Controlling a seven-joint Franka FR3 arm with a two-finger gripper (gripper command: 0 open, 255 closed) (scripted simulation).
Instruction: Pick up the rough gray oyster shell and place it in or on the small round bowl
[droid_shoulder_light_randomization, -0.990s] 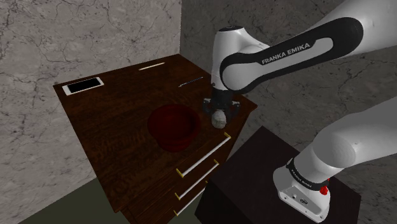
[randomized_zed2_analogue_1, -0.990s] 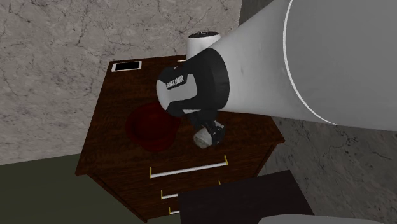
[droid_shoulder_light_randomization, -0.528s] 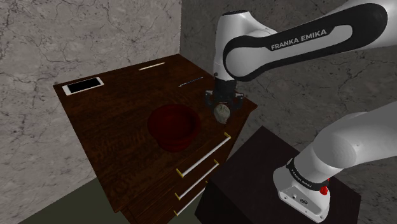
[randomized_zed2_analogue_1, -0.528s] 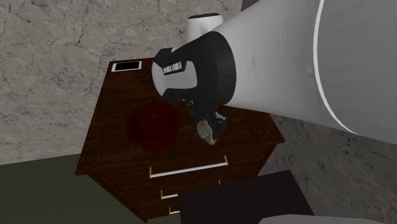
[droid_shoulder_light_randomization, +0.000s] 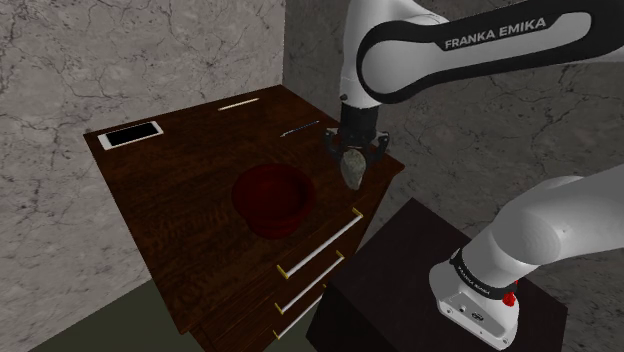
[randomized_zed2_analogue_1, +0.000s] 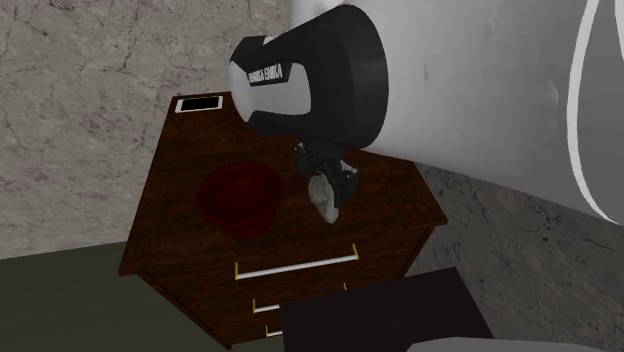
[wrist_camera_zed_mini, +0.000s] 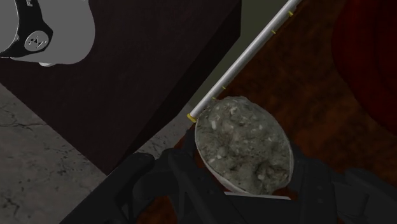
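Oyster shell (droid_shoulder_light_randomization: 351, 169), rough and grey, hangs in the gripper (droid_shoulder_light_randomization: 351, 158), whose fingers are closed on its upper end. It is above the edge of the chest of drawers (droid_shoulder_light_randomization: 190, 175), near the dark red bowl (droid_shoulder_light_randomization: 271, 196), on the shoulder view's right of it. I judge it stiff, rather light and not slippery thanks to the coarse surface, but brittle at thin edges, so the thicker middle seems the better place to hold. I count one shell and one bowl.
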